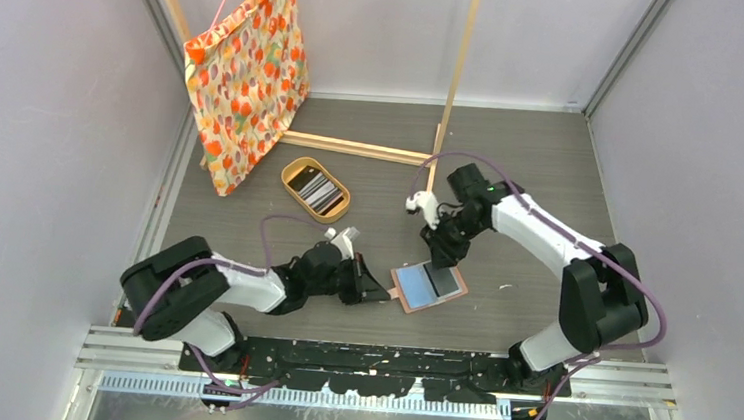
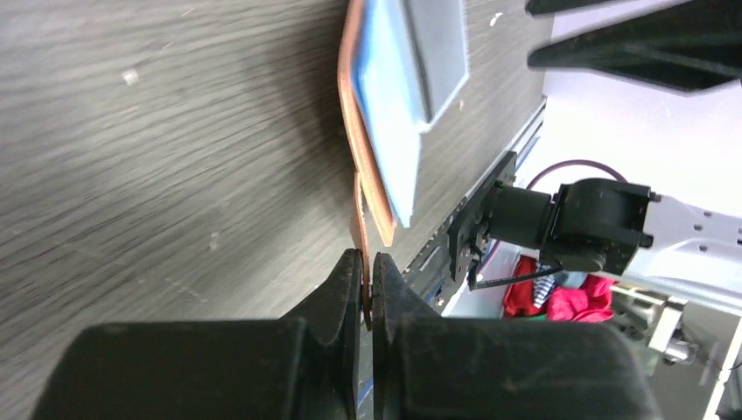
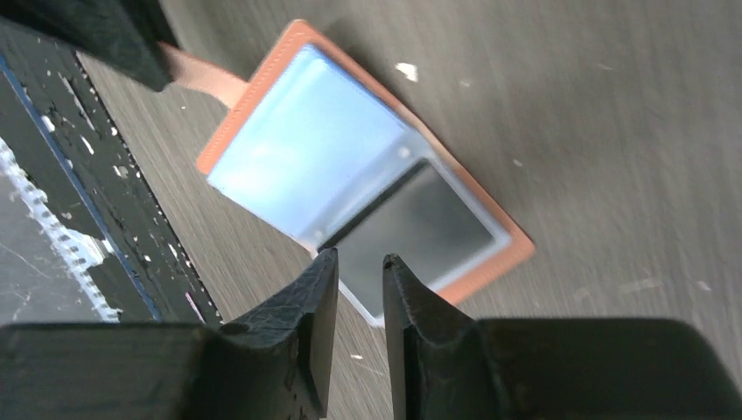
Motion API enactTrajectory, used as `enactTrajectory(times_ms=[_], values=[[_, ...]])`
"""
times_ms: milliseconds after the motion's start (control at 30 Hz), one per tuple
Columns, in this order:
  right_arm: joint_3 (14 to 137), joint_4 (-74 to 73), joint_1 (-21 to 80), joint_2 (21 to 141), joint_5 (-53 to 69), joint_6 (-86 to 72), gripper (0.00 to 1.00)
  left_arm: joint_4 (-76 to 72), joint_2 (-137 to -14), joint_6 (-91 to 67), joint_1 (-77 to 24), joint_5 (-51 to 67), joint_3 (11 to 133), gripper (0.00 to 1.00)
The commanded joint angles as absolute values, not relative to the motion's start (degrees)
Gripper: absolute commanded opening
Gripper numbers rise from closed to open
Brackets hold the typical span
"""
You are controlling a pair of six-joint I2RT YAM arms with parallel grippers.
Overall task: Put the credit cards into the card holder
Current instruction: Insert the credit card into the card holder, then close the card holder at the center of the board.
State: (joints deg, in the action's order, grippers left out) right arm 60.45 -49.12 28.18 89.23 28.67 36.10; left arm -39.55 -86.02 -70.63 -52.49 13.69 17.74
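Right gripper [image 3: 359, 262] ajar, card holder [image 3: 297, 166] seemingly just beneath

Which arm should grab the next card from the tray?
Probably right. The right gripper hangs open and empty over the card holder; the left gripper is shut on its tab, steadying it.

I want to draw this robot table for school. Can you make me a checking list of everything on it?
Surface: grey wood-grain table, a few white specks.
Job's things: card holder lying open, a dark card in its clear pocket; more credit cards in the oval tray.
Clutter: hanging orange patterned cloth, wooden frame.
Grippers: left gripper shut on the card holder's tab; right gripper open just above the holder, holding nothing.
Cables: purple cable looping along each arm.
Surroundings: pale walls around the table.
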Motion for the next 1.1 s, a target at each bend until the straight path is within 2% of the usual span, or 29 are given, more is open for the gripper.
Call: enactTrajectory(times_ms=[0,200,567,833,1067], values=[[62.7,-51.7,20.6,87.0,31.4,35.7,0.31,-25.9,-78.7,-62.9,-51.6,16.1,25.1,0.0],[63.0,-53.4,11.5,93.4,30.6,33.9,0.3,-14.5,-76.9,-56.8,-50.0,18.9,33.3,0.0],[64.9,-52.6,11.4,100.2,33.8,27.6,0.3,-15.6,-86.2,-56.5,-48.8,23.8,41.4,0.01],[64.6,-48.2,10.5,102.1,29.7,20.4,0.28,-17.1,-98.0,-57.1,-48.8,27.3,54.5,0.01],[65.5,-50.4,6.1,103.1,35.9,21.0,0.28,-19.8,-104.6,-59.1,-48.8,28.4,61.0,0.01]])
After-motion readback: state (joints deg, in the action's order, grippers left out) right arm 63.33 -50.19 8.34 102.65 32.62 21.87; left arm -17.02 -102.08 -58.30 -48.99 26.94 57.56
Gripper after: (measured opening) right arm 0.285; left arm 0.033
